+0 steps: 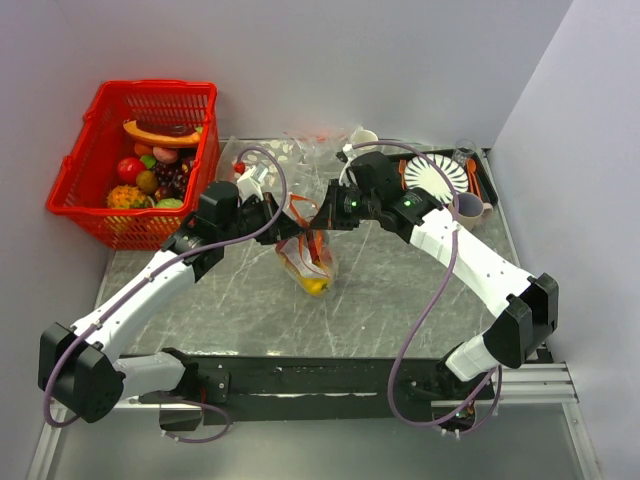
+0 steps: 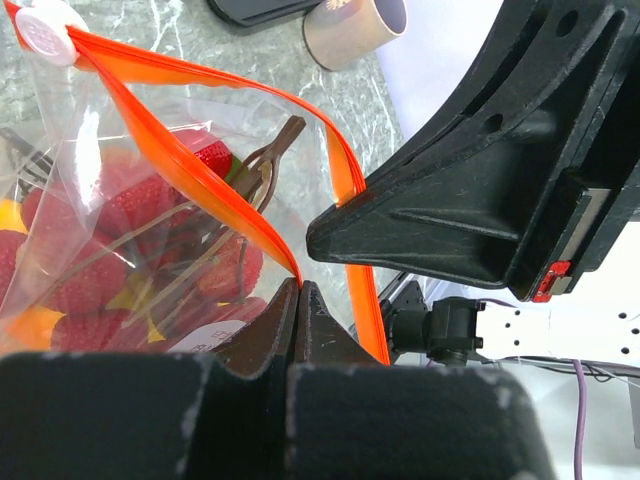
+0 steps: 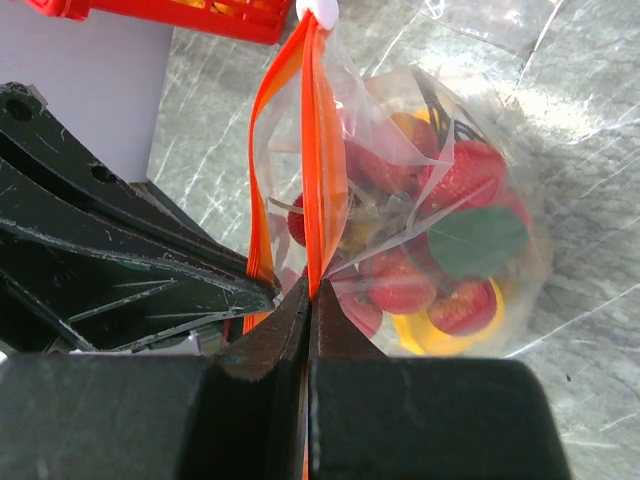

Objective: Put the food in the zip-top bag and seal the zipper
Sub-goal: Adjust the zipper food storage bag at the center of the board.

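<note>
Far left you've got the red basket of toy fruit, and just beside it your left claw is clamped fully shut on one lip of the orange zipper. The clear bag hangs between both claws over the middle of the table, with strawberries and something yellow inside, its mouth gaping but joined at the white slider. Your right claw is pinched tight on the other lip, with the plate and mug further right.
</note>
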Controlling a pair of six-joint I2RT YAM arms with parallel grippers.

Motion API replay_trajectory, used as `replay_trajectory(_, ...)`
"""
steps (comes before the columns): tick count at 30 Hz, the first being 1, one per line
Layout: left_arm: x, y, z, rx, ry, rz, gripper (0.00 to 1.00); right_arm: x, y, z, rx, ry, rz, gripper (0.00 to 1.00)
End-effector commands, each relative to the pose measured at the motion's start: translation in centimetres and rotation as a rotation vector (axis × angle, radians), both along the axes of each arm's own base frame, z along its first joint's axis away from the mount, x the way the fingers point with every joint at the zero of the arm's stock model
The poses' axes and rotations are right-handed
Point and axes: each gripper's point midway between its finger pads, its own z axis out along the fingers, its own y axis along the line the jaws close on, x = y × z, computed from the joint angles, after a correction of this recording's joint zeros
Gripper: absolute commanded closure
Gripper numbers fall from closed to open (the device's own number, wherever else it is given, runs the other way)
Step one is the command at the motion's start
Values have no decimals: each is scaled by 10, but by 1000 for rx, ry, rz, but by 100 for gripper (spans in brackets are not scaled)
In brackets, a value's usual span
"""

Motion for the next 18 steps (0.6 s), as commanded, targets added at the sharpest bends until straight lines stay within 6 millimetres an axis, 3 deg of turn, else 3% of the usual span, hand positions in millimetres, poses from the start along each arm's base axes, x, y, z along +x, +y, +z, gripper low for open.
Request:
replay_trajectory(1, 6, -4, 26, -28, -107, -8, 99, -2, 7, 24, 39, -70, 33, 100)
replay_trajectory(18, 4, 1, 26, -11, -122, 1, 99, -1, 4, 23, 31, -78, 25, 100)
